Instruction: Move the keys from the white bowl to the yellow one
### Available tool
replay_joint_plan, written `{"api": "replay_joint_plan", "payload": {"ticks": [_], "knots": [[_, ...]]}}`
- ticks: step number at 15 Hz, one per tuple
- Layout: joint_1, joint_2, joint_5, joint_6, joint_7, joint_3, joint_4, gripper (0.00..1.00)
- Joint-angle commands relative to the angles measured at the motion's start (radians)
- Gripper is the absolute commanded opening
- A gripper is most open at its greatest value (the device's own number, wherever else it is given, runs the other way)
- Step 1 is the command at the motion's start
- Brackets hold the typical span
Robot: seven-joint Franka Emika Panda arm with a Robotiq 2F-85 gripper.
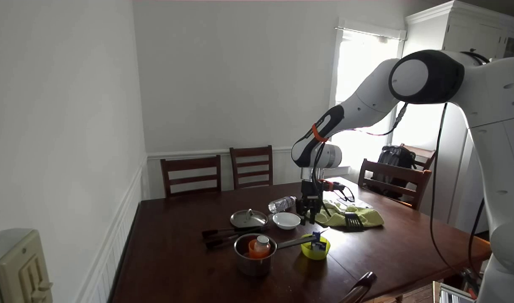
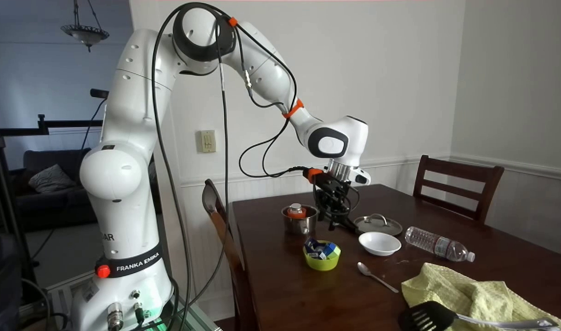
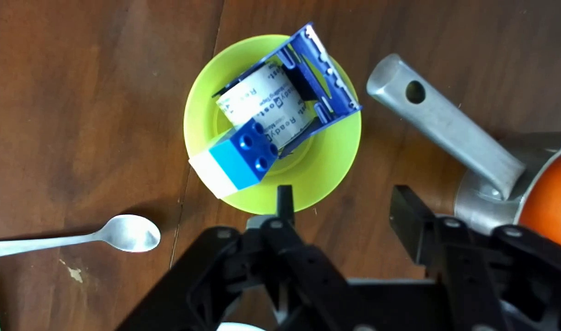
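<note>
The white bowl (image 1: 286,221) stands on the table; no keys show in it in either exterior view (image 2: 380,243). Only its rim (image 3: 240,327) shows at the bottom of the wrist view. The yellow-green bowl (image 3: 326,179) holds a blue tape dispenser (image 3: 271,103) and a blue and white block (image 3: 236,158); it is in both exterior views (image 1: 315,253) (image 2: 323,264). No keys are visible anywhere. My gripper (image 3: 342,197) is open and empty, above the table beside the yellow bowl. One finger overlaps that bowl's rim in the wrist view. The gripper also shows in the exterior views (image 1: 308,215) (image 2: 326,222).
A metal pot (image 1: 255,265) holds an orange cup and a bottle; its handle (image 3: 445,128) points toward the yellow bowl. A lid (image 2: 379,225), a water bottle (image 2: 439,244), a spoon (image 2: 376,277), and a green cloth (image 2: 468,294) with a black spatula (image 2: 427,317) lie around.
</note>
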Motion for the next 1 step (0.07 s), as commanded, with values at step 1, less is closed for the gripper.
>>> {"api": "replay_joint_plan", "payload": {"ticks": [1], "knots": [[-0.002,0.0,0.0,-0.003,-0.003,0.001,0.004,0.72]]}}
